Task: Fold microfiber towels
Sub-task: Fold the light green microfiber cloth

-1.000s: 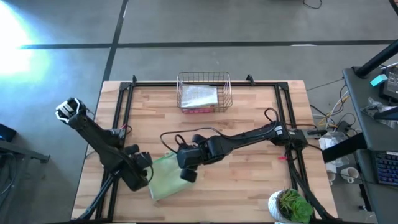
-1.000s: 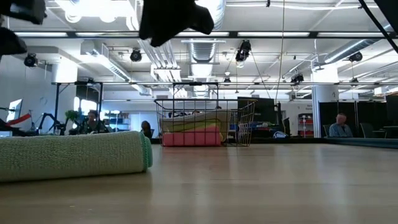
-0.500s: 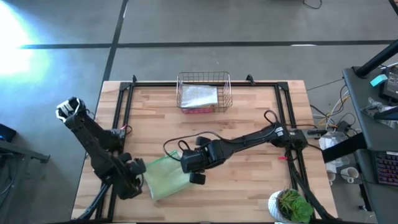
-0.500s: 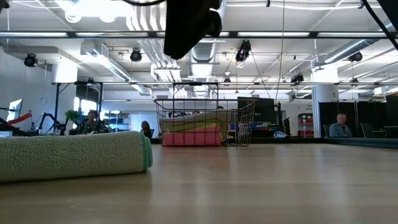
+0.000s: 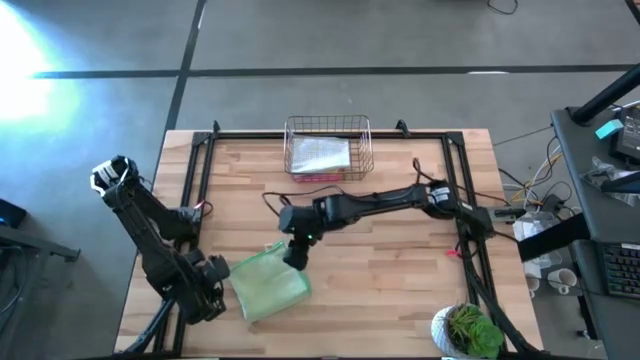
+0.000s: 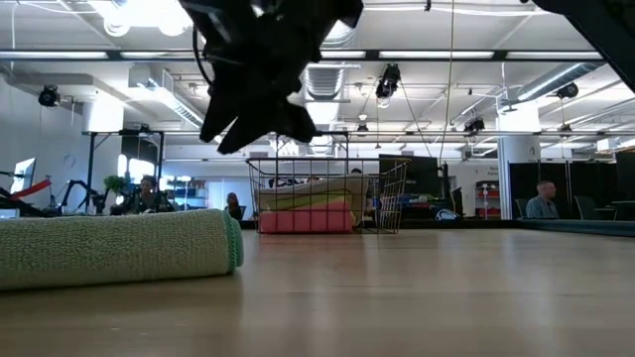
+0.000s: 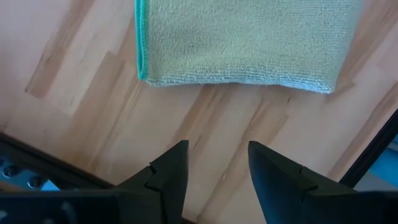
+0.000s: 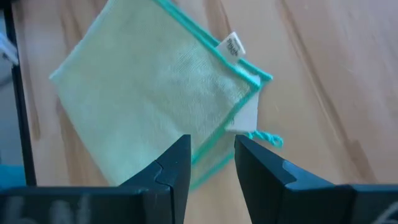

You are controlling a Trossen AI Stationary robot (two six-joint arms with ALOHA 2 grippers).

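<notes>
The folded pale green microfiber towel (image 5: 268, 286) lies directly beneath the right end effector (image 5: 296, 258), spread and empty, hovering over its far corner; the left end effector (image 5: 212, 296), also spread, sits just beside.

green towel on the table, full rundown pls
The green towel is pale green terry-like microfiber with teal stitched edging and a small white tag at one corner. It lies folded flat on the wooden table near the front left, skewed to the table's edges, layers slightly offset at the tagged corner. Nothing grips it; only the table touches it.
</notes>
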